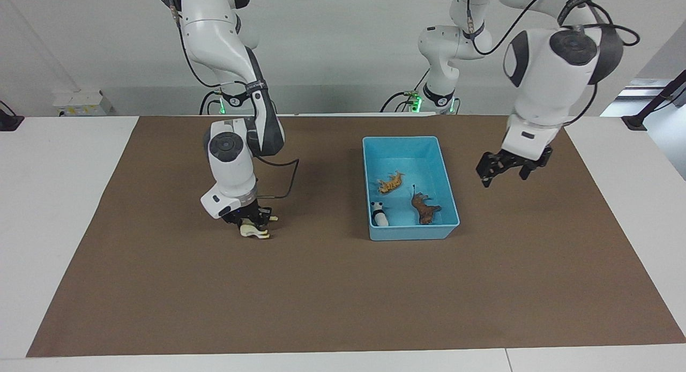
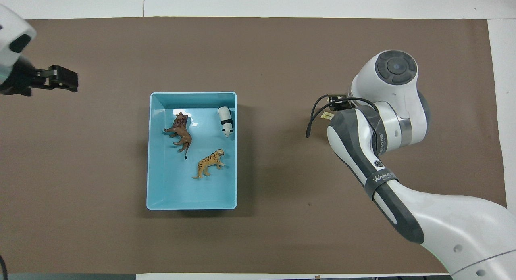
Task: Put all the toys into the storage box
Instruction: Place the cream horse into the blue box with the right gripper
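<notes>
Facing view: right gripper (image 1: pixel 247 220) clenched on cream horse (image 1: pixel 253 231), low over brown mat (image 1: pixel 321 286)
Left gripper (image 1: pixel 506 168): released – over bare mat beside storage box (image 1: pixel 370 190)
Box: glossy blue plastic – tiger (image 1: pixel 391 184), lion (image 1: pixel 423 208), panda (image 1: pixel 379 213) lie inside

"WANUEED" band (image 2: pixel 382 179) on right arm

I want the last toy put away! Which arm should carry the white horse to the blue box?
The right arm. Its tool is shut on the cream-white plastic horse; the left tool hangs empty beside the light blue plastic storage box.
</notes>
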You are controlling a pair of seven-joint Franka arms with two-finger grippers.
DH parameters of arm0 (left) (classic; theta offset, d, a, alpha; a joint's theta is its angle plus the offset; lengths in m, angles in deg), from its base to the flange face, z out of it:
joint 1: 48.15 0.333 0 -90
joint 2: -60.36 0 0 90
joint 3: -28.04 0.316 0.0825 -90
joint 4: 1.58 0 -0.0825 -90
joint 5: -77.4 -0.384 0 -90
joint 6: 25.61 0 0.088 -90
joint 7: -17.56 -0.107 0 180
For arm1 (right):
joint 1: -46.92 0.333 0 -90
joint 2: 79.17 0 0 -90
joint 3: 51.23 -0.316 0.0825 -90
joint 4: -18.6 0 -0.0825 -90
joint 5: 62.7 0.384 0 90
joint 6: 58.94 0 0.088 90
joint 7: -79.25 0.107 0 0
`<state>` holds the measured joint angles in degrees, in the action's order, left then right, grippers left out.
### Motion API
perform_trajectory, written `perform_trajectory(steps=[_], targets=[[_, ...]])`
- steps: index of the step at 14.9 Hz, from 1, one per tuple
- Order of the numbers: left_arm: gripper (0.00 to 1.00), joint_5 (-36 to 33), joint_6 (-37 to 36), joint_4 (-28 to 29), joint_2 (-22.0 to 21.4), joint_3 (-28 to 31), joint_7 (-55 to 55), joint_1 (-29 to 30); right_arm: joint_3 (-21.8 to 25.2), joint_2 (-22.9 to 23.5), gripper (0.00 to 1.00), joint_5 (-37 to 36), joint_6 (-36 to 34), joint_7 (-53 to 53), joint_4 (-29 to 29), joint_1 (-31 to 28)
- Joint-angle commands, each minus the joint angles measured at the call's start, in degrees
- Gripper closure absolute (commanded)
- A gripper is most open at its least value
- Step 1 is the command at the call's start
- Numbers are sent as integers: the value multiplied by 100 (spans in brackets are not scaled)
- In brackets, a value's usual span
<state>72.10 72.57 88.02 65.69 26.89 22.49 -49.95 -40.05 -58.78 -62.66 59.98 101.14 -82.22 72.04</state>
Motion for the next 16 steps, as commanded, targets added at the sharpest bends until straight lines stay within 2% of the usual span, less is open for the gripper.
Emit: perform_trajectory(steps=[1, 3, 4, 5, 6, 8, 10, 11, 12, 13, 14, 16], targets=[[0, 55, -578, 259, -610, -52, -335, 188, -64, 174, 100, 101, -1323, 1180, 1482, 492], [0, 46, -1002, 443, -857, -61, -274, 171, -55, 560, 100, 312, -1958, 2515, 2554, 940], [0, 46, -1073, 513, -901, -61, -299, 171, -64, 797, 100, 426, -2038, 3218, 3090, 1142], [0, 46, -1230, 645, -989, -52, -335, 171, -64, 921, 100, 523, -1970, 3790, 3374, 1440], [0, 46, -1327, 907, -1146, -52, -309, 180, -64, 975, 100, 602, -1795, 4196, 3446, 1730], [0, 55, -1066, 1269, -1358, -61, -282, 180, -81, 1141, 100, 830, -841, 4699, 3412, 2083], [0, 99, -732, 1078, -1245, -61, -317, 180, -73, 1422, 100, 928, -74, 4737, 3394, 2294], [0, 169, -791, 824, -1105, -52, -317, 171, -72, 1415, 100, 867, 208, 4728, 3264, 2417], [0, 169, -966, 543, -930, -52, -317, 180, -72, 1380, 78, 858, 306, 4737, 3045, 2453], [0, 161, -1142, 332, -763, -52, -326, 180, -81, 1371, 9, 901, 290, 4763, 2990, 2506], [0, 169, -1144, 295, -753, -52, -335, 180, -73, 1362, 0, 963, 246, 4807, 2999, 2532], [0, 178, -1100, 347, -761, -52, -580, 189, -81, 1344, 0, 972, 193, 5130, 3007, 2541]])
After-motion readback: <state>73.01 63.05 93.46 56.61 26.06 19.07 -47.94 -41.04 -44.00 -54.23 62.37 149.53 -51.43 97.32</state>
